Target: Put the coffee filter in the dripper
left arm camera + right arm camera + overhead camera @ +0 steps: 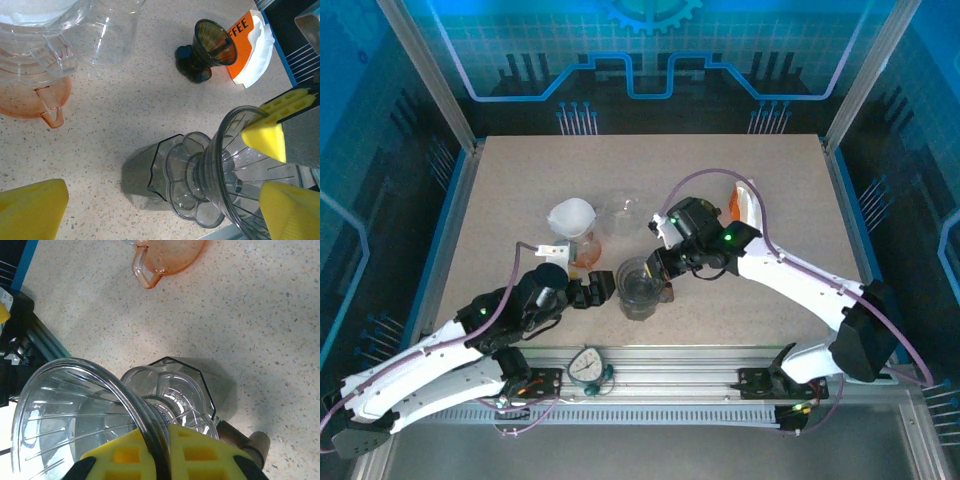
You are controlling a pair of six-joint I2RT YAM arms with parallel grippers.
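A clear ribbed dripper leans tilted over a dark-tinted octagonal glass. My right gripper is shut on the rim of this dripper, one yellow finger inside and one outside. My left gripper stands open just left of it, and the dripper's base lies beyond its fingers without touching them. The white coffee filter sits in a clear holder on a pink dripper at the back left.
A clear glass stands beside the filter. A small dark cone dripper and an orange filter packet lie further right. A round dial rests on the front rail.
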